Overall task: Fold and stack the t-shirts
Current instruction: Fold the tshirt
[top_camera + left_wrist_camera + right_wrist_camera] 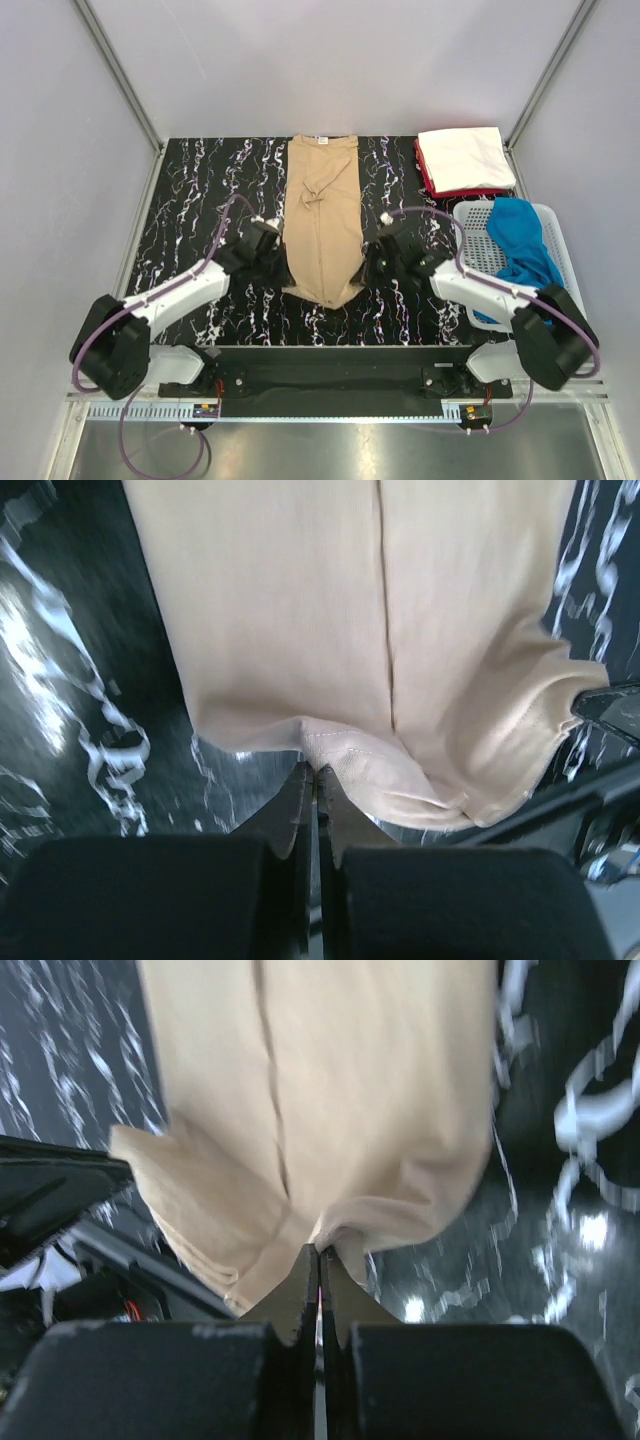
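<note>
The tan t-shirt lies folded into a long strip down the middle of the black marbled table, collar at the far end. My left gripper is shut on its near left hem corner. On the other side, my right gripper is shut on the near right hem corner. Both corners are bunched and pulled up a little at the tips. A folded white t-shirt rests on a red t-shirt at the far right. A bright blue t-shirt hangs over the basket.
A white plastic mesh basket stands at the right edge of the table, beside my right arm. Grey walls close in the table on the left, the right and the far side.
</note>
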Tool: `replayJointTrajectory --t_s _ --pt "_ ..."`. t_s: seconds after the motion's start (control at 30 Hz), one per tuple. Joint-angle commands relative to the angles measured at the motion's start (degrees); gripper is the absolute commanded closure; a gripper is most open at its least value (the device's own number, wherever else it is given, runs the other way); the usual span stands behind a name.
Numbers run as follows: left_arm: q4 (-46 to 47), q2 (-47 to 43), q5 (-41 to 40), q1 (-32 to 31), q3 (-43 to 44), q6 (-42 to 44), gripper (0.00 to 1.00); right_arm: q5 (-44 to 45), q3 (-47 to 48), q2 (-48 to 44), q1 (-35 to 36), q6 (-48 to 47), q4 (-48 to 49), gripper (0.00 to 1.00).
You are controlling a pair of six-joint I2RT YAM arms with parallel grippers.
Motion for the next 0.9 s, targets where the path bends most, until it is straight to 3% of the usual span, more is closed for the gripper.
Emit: replayJointTrajectory --t_s 0.0,0.43,0.6,0.87 --pt "0.77 4.28 1.67 3.88 6.59 4.52 1.0 2.03 9.01 5.49 -3.12 -7.46 -2.19 1.0" --pt "-1.42 27.67 2.55 14.16 33.65 10.07 1.0 -4.3 36.96 30.27 -14.72 -17.93 -8.78 1.0" --pt "-4.59 35.14 4.13 16.19 44.19 9.89 1.0 -6.15 46.9 35.65 -16.66 -19.25 -12.83 1.0" --pt "-7.32 42.17 6.32 19.44 53.79 10.15 1.0 -9.49 58.41 41.98 -18.59 -21.27 -15.03 1.0"
